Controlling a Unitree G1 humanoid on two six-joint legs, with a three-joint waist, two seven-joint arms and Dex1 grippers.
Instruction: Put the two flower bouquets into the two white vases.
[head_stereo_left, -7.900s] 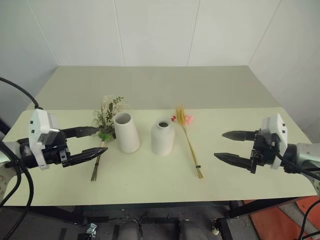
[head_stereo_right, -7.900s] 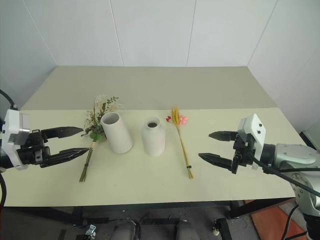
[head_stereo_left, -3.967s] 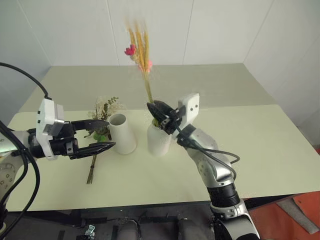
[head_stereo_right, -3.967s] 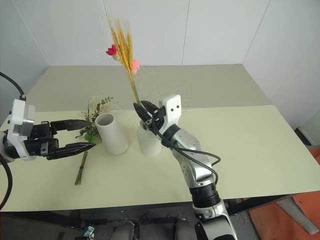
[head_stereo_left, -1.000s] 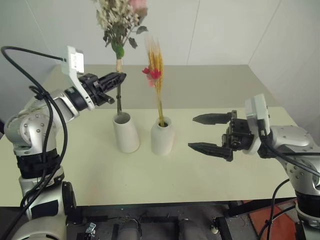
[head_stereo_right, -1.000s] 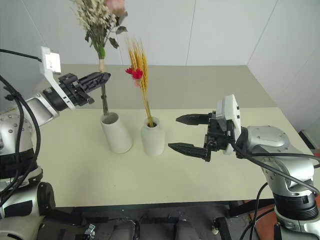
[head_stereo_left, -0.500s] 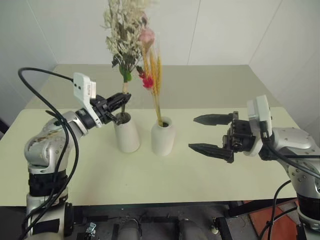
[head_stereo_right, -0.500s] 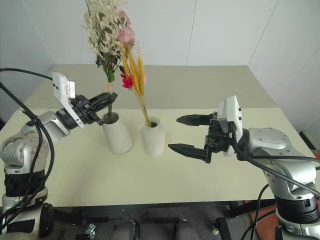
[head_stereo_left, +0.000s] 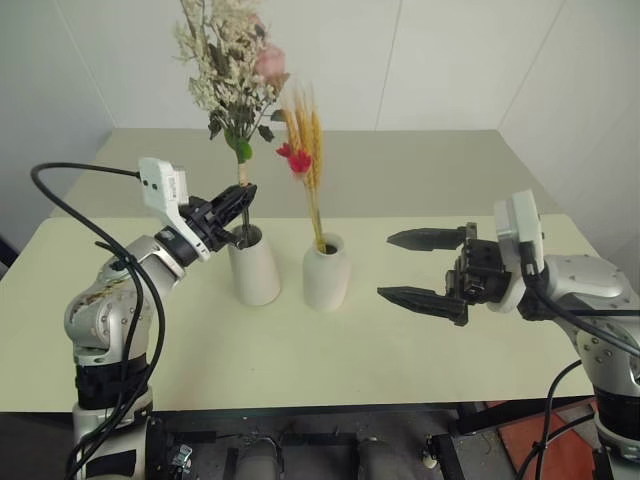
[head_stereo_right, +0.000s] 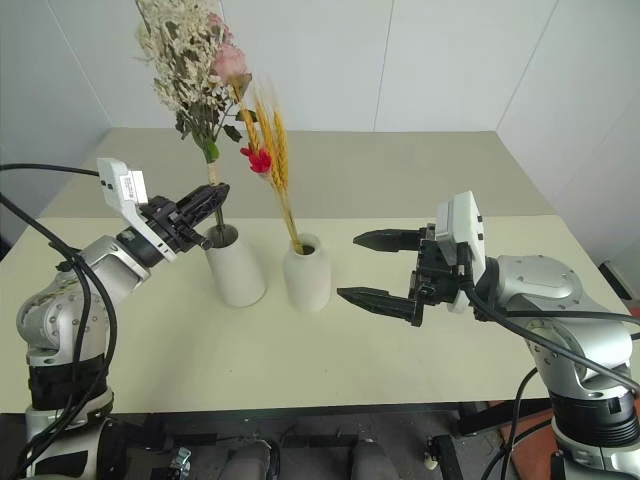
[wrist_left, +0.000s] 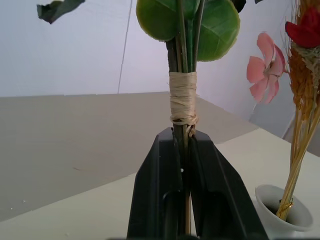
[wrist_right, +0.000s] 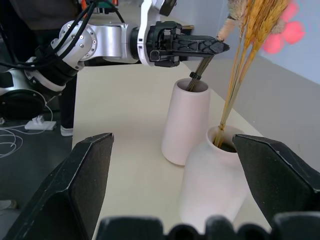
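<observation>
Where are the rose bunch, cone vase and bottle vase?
rose bunch (head_stereo_left: 268, 62), left eye view, on the pink rose bloom.
cone vase (head_stereo_left: 257, 277), left eye view, on the middle of its wall.
bottle vase (head_stereo_right: 307, 281), right eye view, on its rounded body.

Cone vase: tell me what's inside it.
The rose bouquet stems enter the cone vase mouth, gripped above by the left gripper. How deep they reach is hidden by the wall.

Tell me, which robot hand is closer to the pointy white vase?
Left. The left gripper holds the rose bouquet just above the cone vase; the right gripper waits beyond the bottle vase.
</observation>
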